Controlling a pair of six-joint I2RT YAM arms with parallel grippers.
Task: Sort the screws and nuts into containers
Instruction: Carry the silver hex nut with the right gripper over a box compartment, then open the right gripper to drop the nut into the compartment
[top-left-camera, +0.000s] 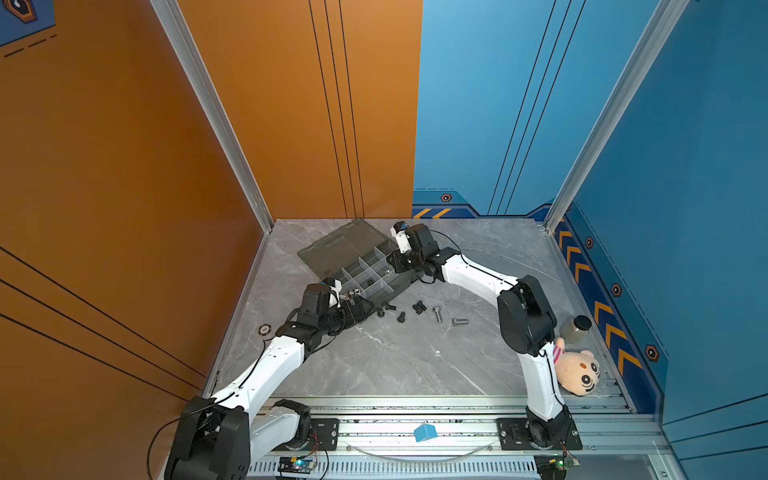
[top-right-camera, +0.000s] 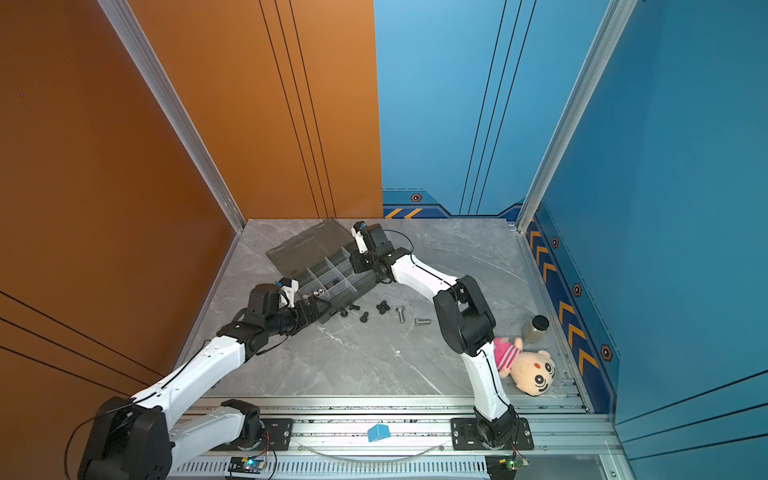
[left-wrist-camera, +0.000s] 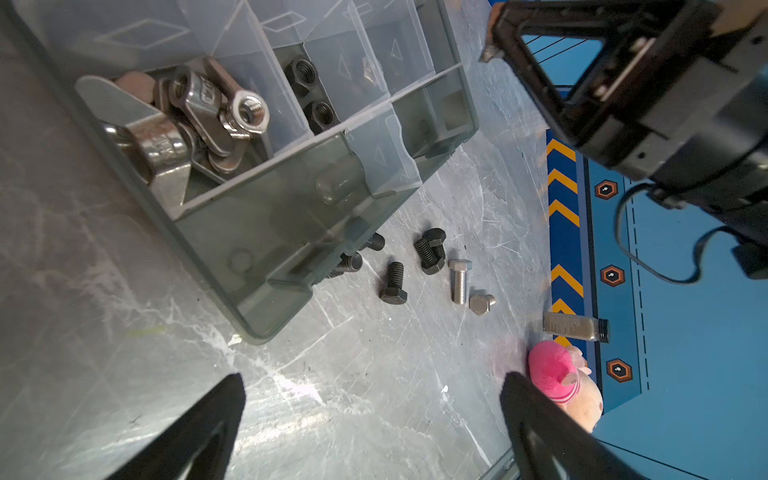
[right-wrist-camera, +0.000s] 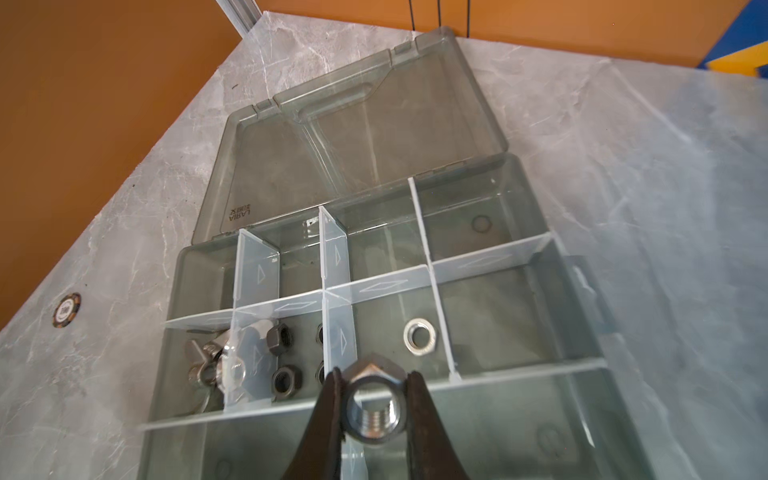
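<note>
The smoky-grey organizer box lies open at the back, and its compartments are the containers. My right gripper hangs over them, shut on a shiny silver hex nut. Inside lie silver wing nuts, black nuts and a flat silver nut. Several black screws and two silver screws are loose on the table in front of the box. My left gripper stands open and empty by the box's near left corner.
The box lid lies flat towards the back wall. A black-capped bottle and a plush toy sit at the right edge. A poker chip lies at the left edge, a blue block on the front rail.
</note>
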